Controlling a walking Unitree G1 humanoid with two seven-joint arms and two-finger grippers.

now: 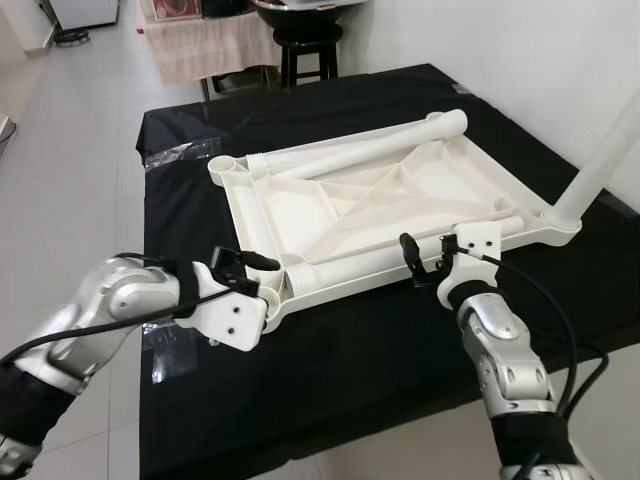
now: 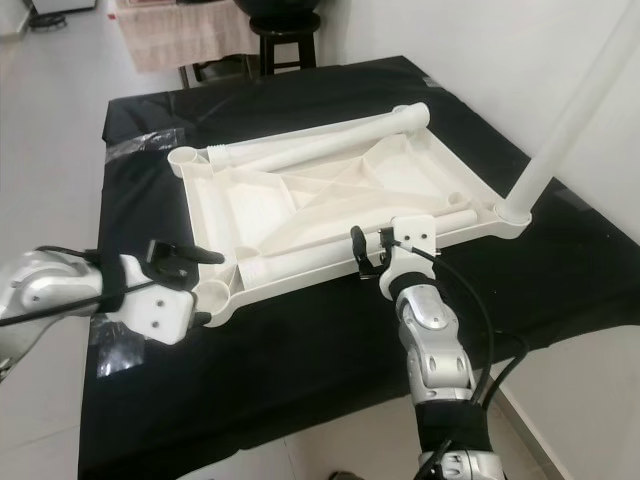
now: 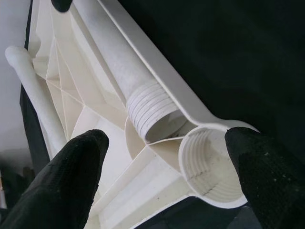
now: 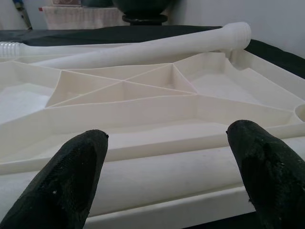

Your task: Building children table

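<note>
While the upturned white tabletop lies ribs-up on the black-draped desk, both end effectors sit at its near edge. The left end effector has its fingers spread wide either side of the threaded corner socket, gripping nothing. The right end effector is open too, its fingers straddling the loose leg lying along the near rim.

Here's the risk: that leg's threaded end sits just beside the socket but lying flat, so a careless pinch could roll the tube off the rim or nudge the light tray across the cloth. Cross-threading looks likely if it goes in tilted.

Further back, another leg rests along the far rim. At the near right corner one leg stands upright, apparently already screwed in, though its base is hard to read.
</note>
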